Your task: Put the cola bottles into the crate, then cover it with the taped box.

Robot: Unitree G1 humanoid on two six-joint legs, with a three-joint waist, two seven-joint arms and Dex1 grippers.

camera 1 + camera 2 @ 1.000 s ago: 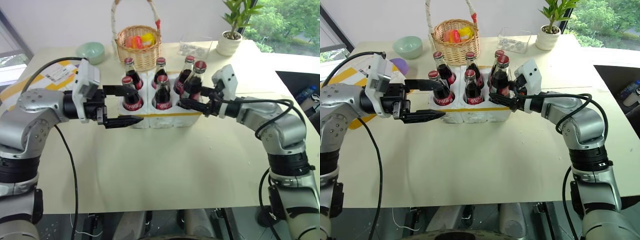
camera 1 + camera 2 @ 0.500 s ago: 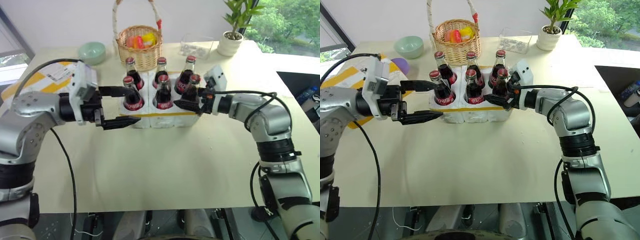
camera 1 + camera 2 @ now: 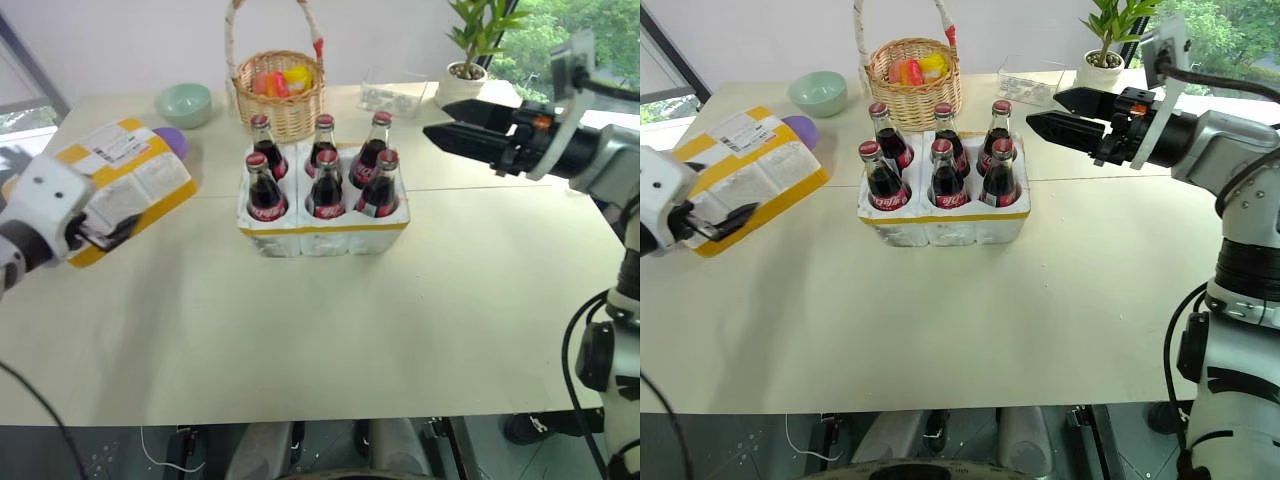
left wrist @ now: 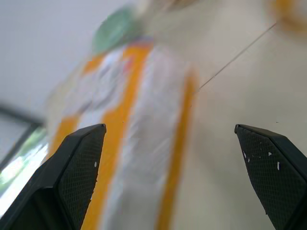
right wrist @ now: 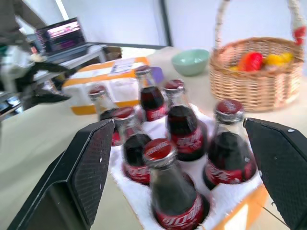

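You'd got all six cola bottles (image 3: 324,180) seated in the crate (image 3: 322,232) mid-table, so the right gripper (image 3: 1048,112) hung above it, jaws spread, holding nothing. Your left gripper (image 3: 718,222), spread wide too, was lined up on the taped box (image 3: 128,180) at the left, presumably for the cover step. Pale table (image 3: 400,330), basket (image 3: 278,92), green bowl (image 3: 184,102), potted plant (image 3: 462,70) by the window.

**Bright daylight, blurred wrist views**

The table (image 3: 330,330) is evenly lit by daylight from windows at the sides; only soft shadows are cast. The box (image 4: 139,143) is smeared by motion blur, and the bottles (image 5: 175,191) are rendered slightly soft.
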